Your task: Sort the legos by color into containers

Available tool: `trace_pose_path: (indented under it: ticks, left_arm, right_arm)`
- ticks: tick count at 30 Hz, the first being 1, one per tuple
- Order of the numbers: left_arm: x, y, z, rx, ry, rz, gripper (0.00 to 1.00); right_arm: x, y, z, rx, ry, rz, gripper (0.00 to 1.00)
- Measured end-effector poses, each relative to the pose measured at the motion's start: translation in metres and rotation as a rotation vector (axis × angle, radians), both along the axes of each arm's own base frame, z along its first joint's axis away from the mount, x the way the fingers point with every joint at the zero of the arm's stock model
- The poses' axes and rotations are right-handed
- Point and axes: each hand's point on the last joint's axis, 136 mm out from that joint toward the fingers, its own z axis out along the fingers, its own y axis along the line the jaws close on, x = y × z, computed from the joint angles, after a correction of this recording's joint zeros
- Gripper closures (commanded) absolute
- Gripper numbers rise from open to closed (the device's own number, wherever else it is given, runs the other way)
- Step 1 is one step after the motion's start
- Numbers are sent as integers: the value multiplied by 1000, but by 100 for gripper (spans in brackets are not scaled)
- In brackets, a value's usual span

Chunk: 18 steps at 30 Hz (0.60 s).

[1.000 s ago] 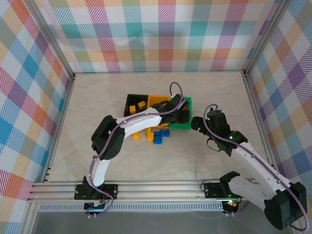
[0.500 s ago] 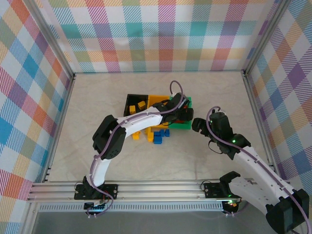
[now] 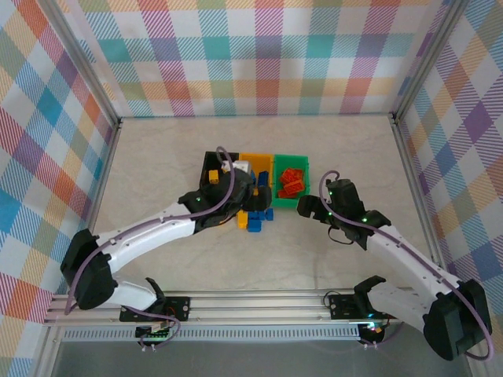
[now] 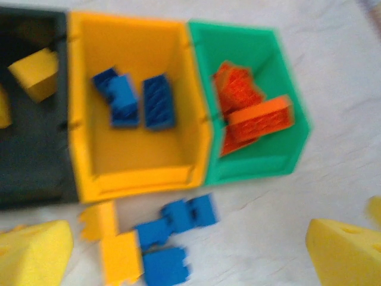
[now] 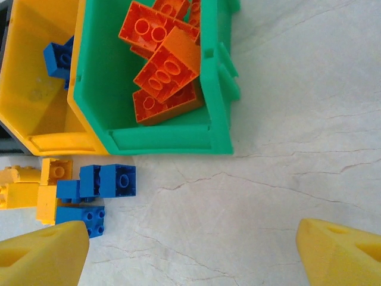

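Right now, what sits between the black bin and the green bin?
The yellow-orange bin, side by side with both, with blue legos inside; the left wrist view shows it.

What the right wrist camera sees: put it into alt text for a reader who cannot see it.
A green bin holds a heap of orange-red bricks, beside a yellow bin with a blue brick inside. Loose blue bricks and yellow bricks lie on the pale table near the yellow bin; the right arm's jaws stand wide open, holding nothing.

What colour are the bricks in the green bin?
Orange-red; the bricks in the green bin show best in the right wrist view.
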Motion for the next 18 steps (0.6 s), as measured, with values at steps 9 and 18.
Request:
trace_pose_path:
  ticks: [9, 18]
  left_arm:
    - [-13, 63, -85, 283, 151, 80, 18]
    - [-7, 83, -117, 390, 187, 138, 33]
  right_arm:
    - [-1, 8, -3, 2, 6, 26, 10]
    - [-2, 5, 8, 12, -30, 18, 10]
